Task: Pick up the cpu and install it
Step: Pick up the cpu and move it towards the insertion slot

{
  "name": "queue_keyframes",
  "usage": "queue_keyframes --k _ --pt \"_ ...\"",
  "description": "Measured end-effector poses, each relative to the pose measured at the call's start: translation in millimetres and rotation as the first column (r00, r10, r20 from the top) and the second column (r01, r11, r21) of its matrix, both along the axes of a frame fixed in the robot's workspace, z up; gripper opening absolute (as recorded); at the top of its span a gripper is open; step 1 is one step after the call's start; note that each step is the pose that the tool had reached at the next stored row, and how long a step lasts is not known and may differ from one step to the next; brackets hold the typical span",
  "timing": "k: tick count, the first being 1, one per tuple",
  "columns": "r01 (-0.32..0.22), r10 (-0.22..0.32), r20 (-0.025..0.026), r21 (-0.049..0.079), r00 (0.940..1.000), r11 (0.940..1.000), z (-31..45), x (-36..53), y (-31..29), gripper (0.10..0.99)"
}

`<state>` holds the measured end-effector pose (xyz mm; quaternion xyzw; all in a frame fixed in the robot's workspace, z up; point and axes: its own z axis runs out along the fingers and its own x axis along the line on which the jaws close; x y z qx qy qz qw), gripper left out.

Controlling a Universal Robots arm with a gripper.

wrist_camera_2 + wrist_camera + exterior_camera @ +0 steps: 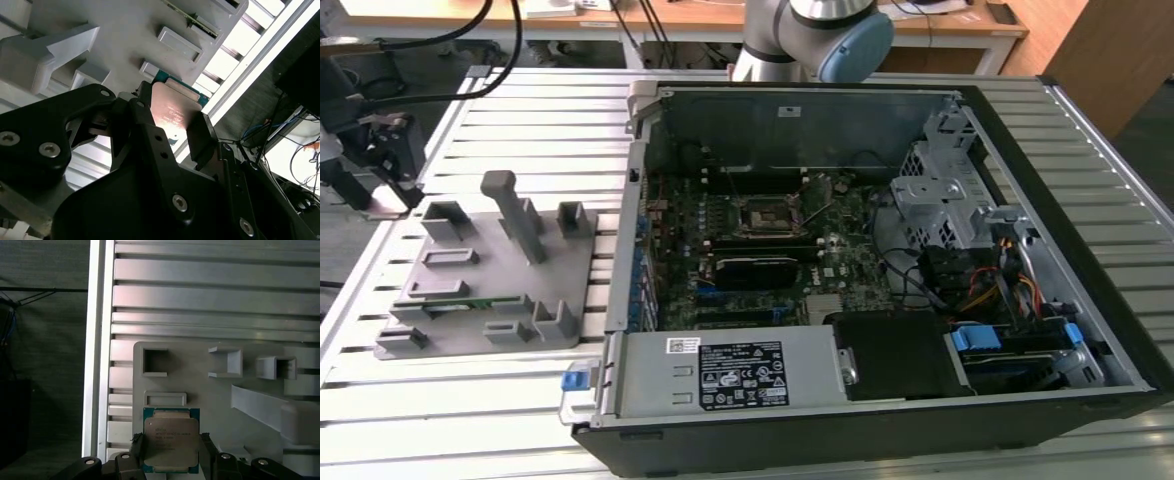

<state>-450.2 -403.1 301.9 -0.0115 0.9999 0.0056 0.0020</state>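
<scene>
One square, silver-lidded, green-edged cpu (170, 439) sits pinched in the gripper (171, 446).

The cpu (170, 440) has a silver-grey top with a teal-green rim. The gripper (172, 125) is matt black. The tray (200, 375) is plain pale grey, on a table (200, 290) of ribbed silver slats. The computer case (854, 440) is black and its board (854, 215) dark green, with blue clips (981, 338) and a black-and-white label (744, 375).
</scene>
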Motion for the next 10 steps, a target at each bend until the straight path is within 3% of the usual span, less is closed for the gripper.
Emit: queue_keyframes --k 10 --pt "0.0 0.0 0.0001 0.0 1.0 1.0 8.8 0.0 1.9 0.525"
